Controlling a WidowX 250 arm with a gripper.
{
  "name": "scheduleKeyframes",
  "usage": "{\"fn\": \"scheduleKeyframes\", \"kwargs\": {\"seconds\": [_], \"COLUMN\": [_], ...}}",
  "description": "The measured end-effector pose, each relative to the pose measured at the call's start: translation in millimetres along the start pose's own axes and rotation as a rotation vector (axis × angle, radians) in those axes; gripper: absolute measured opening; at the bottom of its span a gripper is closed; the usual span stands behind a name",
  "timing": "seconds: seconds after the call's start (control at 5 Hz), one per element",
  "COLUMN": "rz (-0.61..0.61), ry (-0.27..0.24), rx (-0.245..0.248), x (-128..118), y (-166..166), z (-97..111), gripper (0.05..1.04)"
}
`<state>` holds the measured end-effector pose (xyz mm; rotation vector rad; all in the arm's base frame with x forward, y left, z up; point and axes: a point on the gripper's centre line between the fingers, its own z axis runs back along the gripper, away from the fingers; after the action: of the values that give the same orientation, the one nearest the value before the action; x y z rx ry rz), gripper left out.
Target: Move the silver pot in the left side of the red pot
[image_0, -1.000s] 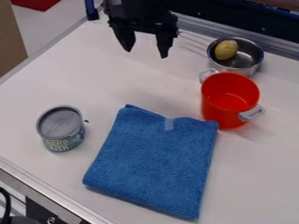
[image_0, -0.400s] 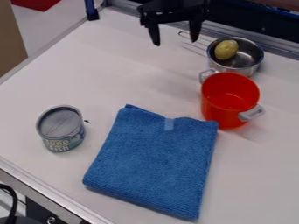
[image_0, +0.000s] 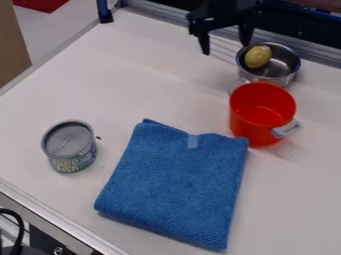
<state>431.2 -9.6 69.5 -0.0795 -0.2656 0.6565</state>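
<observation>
gripper (image_0: 225, 44): spread, grasping nothing, just beside the silver pot (image_0: 286, 64), which stands upright behind the red pot (image_0: 249, 122) on the bench (image_0: 140, 74). risks: off-centre grip could tilt the silver pot, spilling its yellow potato-like item (image_0: 257, 57); the 2 pots sit close, so a low carry could knock the red. red pot: nothing seen inside. tin (image_0: 70, 142): top closed, contents unknown.
</observation>
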Motion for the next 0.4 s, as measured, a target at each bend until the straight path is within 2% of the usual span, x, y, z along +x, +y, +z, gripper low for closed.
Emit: {"fn": "scheduleKeyframes", "kwargs": {"seconds": [0.2,0.4], "rz": [0.028,0.019], "ry": [0.014,0.017], "rx": [0.000,0.004], "x": [-7.2,-14.2], "y": [-13.6,-20.3], "z": [-14.2,-17.3], "gripper": [0.999,0.999]}}
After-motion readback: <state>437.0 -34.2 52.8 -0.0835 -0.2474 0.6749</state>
